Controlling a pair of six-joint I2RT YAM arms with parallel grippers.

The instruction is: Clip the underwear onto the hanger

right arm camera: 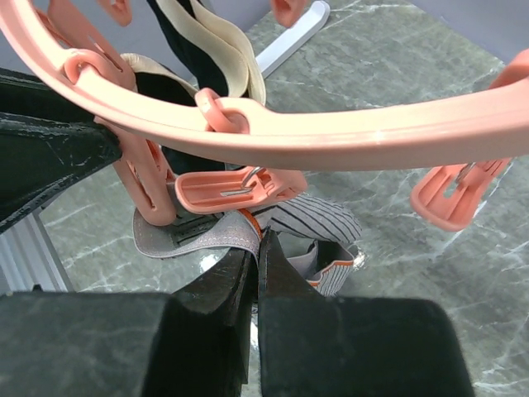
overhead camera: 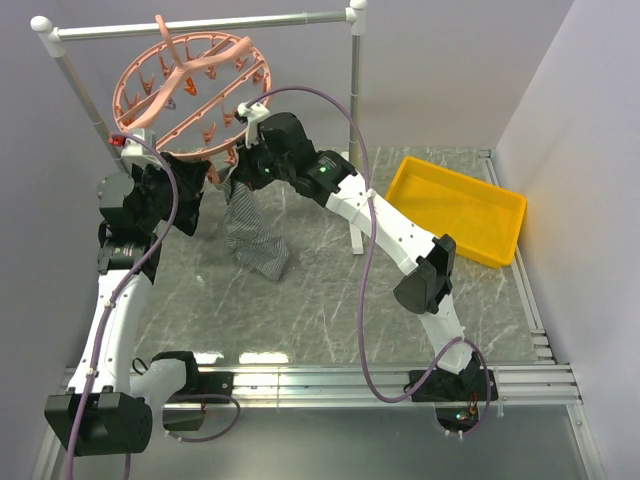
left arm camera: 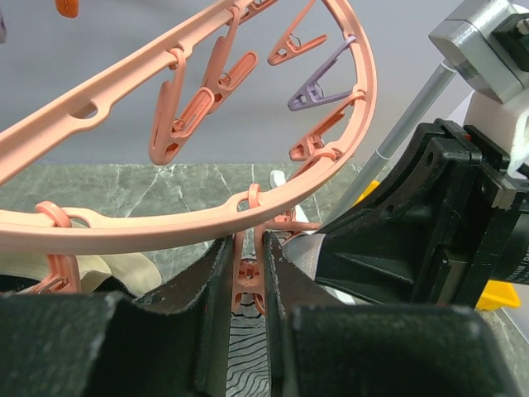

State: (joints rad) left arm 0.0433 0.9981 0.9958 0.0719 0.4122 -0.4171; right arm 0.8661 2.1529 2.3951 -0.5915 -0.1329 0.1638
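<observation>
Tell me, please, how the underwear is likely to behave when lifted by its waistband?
Probably floppy: the underwear hangs in limp folds from the right gripper, shut on its waistband. Likely light, since that narrow pinch seems to carry it. Pushed, it would likely swing or bunch rather than slide.

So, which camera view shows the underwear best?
The top external view: the underwear hangs there nearly whole, below the hanger. The right wrist view shows only its waistband and striped cloth, pinched in the right hand. The left wrist view shows a striped sliver below the clip in the left hand.
</observation>
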